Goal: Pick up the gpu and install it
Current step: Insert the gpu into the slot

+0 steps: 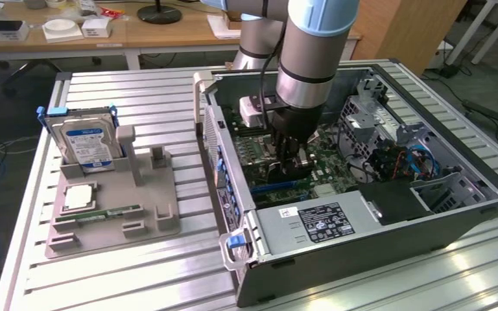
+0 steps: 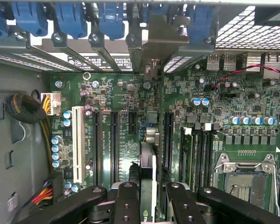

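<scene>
The gpu [image 2: 147, 163] shows edge-on in the wrist view, a thin dark card standing upright over the motherboard [image 2: 107, 93] between the long black expansion slots. Its pale metal bracket [image 2: 155, 44] reaches up to the row of rear slot openings. My gripper [image 2: 149, 201] is shut on the card, with one black finger [image 2: 126, 200] on each side. In the exterior view my gripper [image 1: 289, 167] reaches straight down into the open computer case [image 1: 456, 214], with the dark gpu [image 1: 282, 175] low over the green board.
A grey holder [image 1: 145, 201] on the exterior view's left carries a silver hard drive [image 1: 85, 144] with a blue label, a green memory stick [image 1: 104, 212] and a square chip [image 1: 78, 196]. The power supply [image 1: 318, 223] sits at the case rear. Blue latches [image 2: 70, 18] line the rear slots.
</scene>
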Action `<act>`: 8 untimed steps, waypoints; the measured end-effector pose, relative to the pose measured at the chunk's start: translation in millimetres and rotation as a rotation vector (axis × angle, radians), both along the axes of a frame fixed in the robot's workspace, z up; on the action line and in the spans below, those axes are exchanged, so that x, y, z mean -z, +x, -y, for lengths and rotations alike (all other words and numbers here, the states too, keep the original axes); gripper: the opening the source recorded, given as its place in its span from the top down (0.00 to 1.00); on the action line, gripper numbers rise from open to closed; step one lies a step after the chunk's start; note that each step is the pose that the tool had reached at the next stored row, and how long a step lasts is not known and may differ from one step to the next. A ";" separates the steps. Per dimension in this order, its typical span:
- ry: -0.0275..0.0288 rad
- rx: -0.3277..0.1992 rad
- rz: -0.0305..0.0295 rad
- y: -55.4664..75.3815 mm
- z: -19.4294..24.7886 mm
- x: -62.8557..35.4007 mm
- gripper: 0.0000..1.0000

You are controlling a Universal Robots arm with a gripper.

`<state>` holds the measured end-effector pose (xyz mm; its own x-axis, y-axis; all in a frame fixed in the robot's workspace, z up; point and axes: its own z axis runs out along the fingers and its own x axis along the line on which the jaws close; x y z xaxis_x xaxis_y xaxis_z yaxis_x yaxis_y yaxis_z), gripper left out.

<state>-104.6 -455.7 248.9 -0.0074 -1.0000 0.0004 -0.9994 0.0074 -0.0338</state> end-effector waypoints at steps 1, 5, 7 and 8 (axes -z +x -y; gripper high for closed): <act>0.0000 0.000 0.0000 0.0 0.0 0.0 0.73; 0.0001 0.000 0.0003 -1.0 0.0 0.3 0.73; 0.0000 0.000 0.0001 -1.1 0.0 0.4 0.73; 0.0000 0.000 0.0000 -1.1 0.0 0.4 0.73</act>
